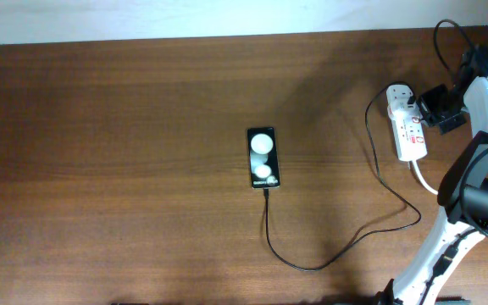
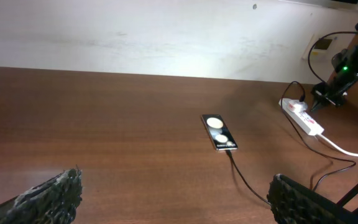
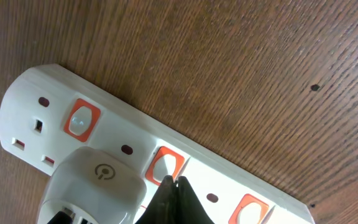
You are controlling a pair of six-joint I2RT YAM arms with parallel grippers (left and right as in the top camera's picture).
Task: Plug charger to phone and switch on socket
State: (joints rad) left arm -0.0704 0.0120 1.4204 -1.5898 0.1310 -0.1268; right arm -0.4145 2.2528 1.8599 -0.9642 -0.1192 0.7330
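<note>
**Right pincer closed, tip at the switch beside the charger plug**

Right pincer [image 3: 174, 182]: fingers pressed together into a single point, holding nothing. In the right wrist view the point meets the near edge of a red rocker switch [image 3: 166, 167] on the power strip [image 3: 39, 99]. Contact appears made. Whether the rocker has tipped cannot be told.

Governing relation: the switch lies directly under and just ahead of the closed tip, with the white charger plug [image 3: 95, 186] just beside it to the left. Seen from overhead, the strip's long axis runs far to near at the right side of the worktop [image 1: 100, 169], with the plug seated at its far end. The right arm is on it.

Left pincer [image 2: 176, 180]: fingers wide apart, empty, and well away from the strip, so the press falls to the right arm.

Smartphone [image 1: 262, 158]: flat at the centre of the worktop, long axis far to near. The black charger cable [image 1: 312, 267] enters its near short end and appears seated. It loops right, then runs far, to the plug.

Judgement: only the switching remains, a short downward push.
</note>
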